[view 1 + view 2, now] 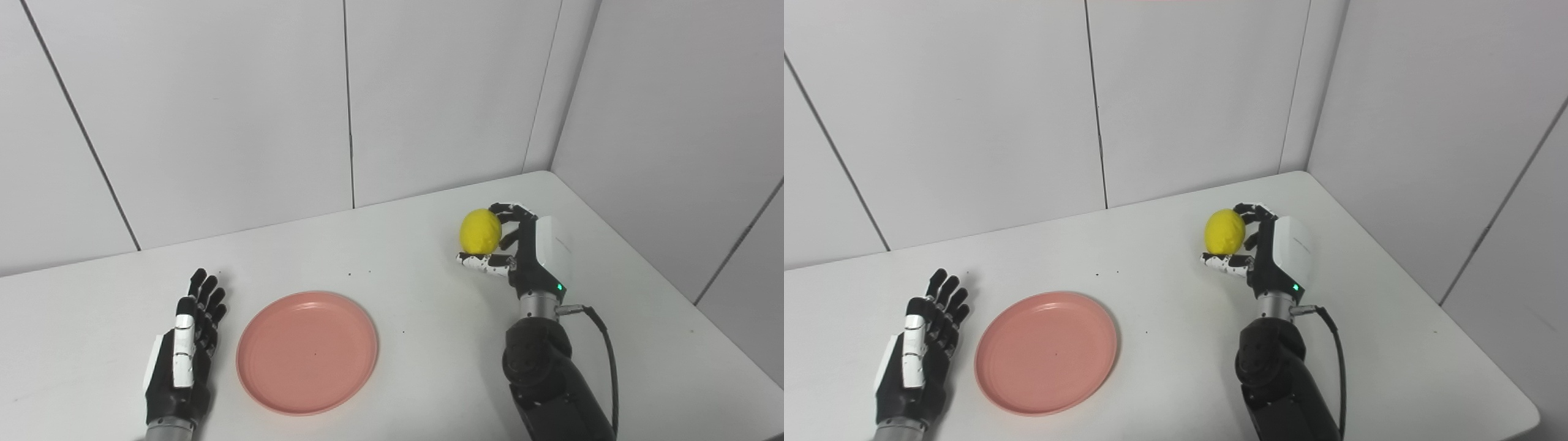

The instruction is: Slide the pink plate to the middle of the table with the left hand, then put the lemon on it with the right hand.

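One white table (429, 294) meets grey wall panels (214, 122); pink plate (307, 351) rests there.

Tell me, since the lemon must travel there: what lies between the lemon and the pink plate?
Only bare white table, apart from tiny dark specks; both eye views show it between lemon and pink plate.

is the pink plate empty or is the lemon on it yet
Empty. The pink plate shows only its bare surface; the lemon is off to its right, held in the right robot hand.
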